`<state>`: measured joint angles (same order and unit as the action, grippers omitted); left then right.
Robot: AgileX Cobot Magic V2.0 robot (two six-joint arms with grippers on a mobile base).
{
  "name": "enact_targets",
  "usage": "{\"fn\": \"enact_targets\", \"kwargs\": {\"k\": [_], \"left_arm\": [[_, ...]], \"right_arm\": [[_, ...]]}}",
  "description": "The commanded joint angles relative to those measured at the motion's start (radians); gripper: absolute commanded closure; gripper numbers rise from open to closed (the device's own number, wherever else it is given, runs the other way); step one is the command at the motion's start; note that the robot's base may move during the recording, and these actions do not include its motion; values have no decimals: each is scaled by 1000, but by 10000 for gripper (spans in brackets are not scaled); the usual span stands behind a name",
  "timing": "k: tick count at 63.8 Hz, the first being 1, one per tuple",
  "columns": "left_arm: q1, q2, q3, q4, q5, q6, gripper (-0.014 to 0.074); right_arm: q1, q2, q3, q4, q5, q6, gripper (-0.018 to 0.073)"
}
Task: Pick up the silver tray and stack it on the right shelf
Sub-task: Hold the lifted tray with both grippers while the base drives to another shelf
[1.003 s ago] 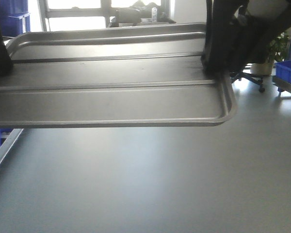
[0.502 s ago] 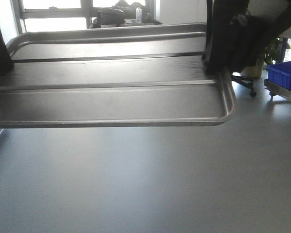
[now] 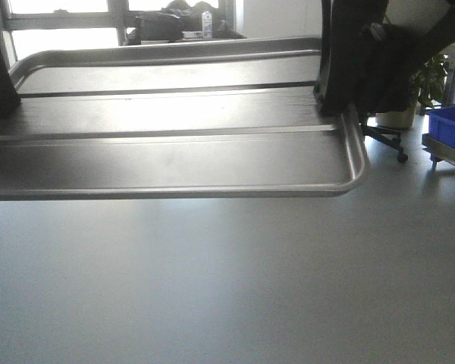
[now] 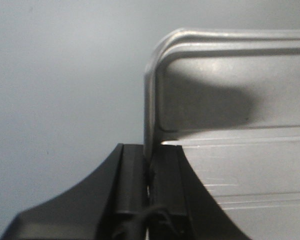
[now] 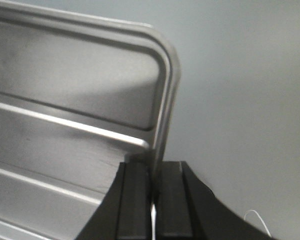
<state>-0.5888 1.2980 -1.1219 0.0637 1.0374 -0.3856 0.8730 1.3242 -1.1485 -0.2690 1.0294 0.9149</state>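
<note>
Above the grey floor, silver tray is hanging level, held at both short ends. Left end effector is pinching one end rim, nearly closed; right end effector is clamping the opposite rim likewise. Judging stiff, light, slick metal; thin rims are offering the only purchase, so slipping is the risk

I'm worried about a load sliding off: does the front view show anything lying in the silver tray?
No, the silver tray shows only its bare, shiny floor with two raised ridges, and nothing lies on it.
</note>
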Motion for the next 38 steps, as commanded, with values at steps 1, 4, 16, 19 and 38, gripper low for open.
{"fn": "enact_targets", "kwargs": {"k": [1,4,16,19,38], "left_arm": [[-7,-25,-35,15,-19,11,690],[-7,-25,-35,15,-19,11,690],[-7,-23,-35,15,-19,11,690],[-7,-23,-35,15,-19,11,690],[-7,-23,-35,15,-19,11,690]], "right_arm": [[5,-33,-38,-41,-32,-22,503],[5,-33,-38,-41,-32,-22,503],[5,-33,-38,-41,-33,-22,503],[5,-33,-38,-41,-32,-22,503],[5,-33,-38,-42,-32,-22,503]]}}
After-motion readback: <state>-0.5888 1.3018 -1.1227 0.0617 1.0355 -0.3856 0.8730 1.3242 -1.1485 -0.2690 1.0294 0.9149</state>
